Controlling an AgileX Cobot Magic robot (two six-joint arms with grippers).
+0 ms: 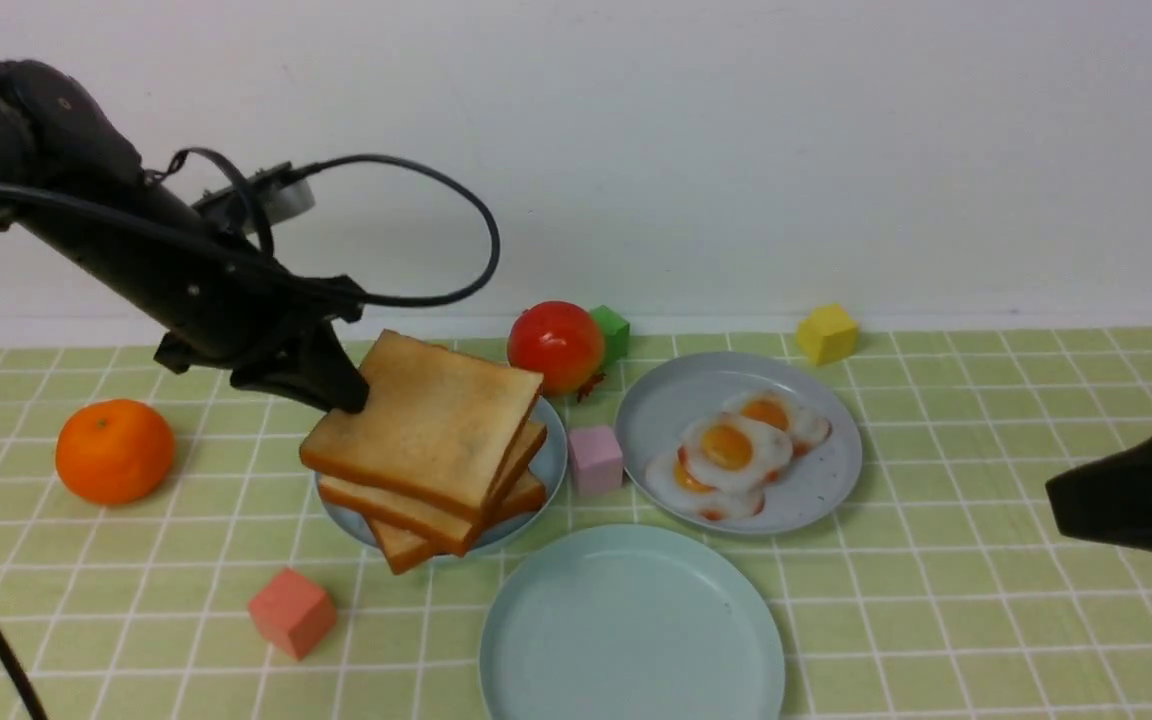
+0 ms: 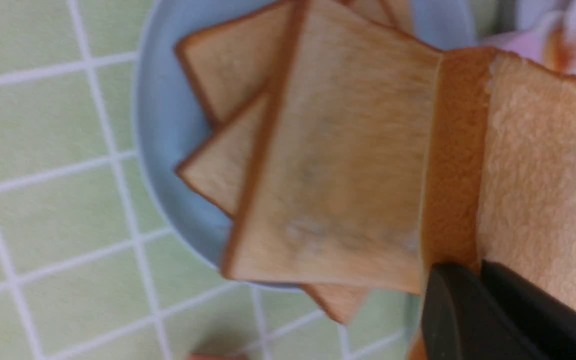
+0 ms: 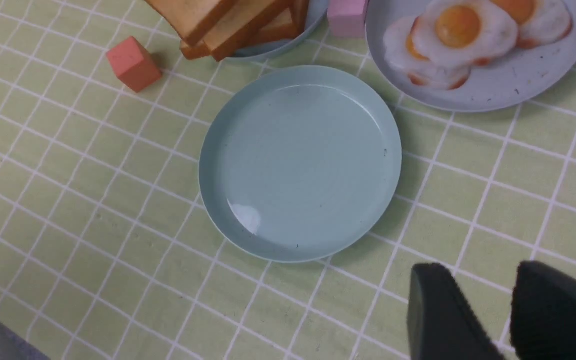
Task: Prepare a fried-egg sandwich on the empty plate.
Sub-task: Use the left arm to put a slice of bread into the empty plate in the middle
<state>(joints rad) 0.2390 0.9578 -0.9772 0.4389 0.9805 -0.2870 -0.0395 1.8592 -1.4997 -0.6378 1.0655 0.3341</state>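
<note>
On the left side of the tabletop (image 1: pixel 936 620), the left tool (image 1: pixel 341 395) is clenched on the middle of the left edge of the top toast slice (image 1: pixel 431 420). This slice is tilted, with the back corner higher than its front edge. Below it the other toast slices (image 1: pixel 416 520) lie fanned out on the light-blue plate (image 1: pixel 551 450); I cannot tell if the top slice touches them. Just beside this plate on the right stands a pink block (image 1: pixel 595 458), and after it comes the speckled grey plate (image 1: pixel 816 490) with the toy eggs (image 1: pixel 731 450) overlapping on it. The empty plate (image 1: pixel 631 620) lies nearer to the robot, in front of the two other plates, with nothing on it. Far on the right, the right tool (image 3: pixel 478 280) hangs over the cloth beside the empty plate. Its jaws stand apart and nothing is between them. A tomato (image 1: pixel 556 345), an orange (image 1: pixel 114 450) and a salmon block (image 1: pixel 292 612) lie around.
</note>
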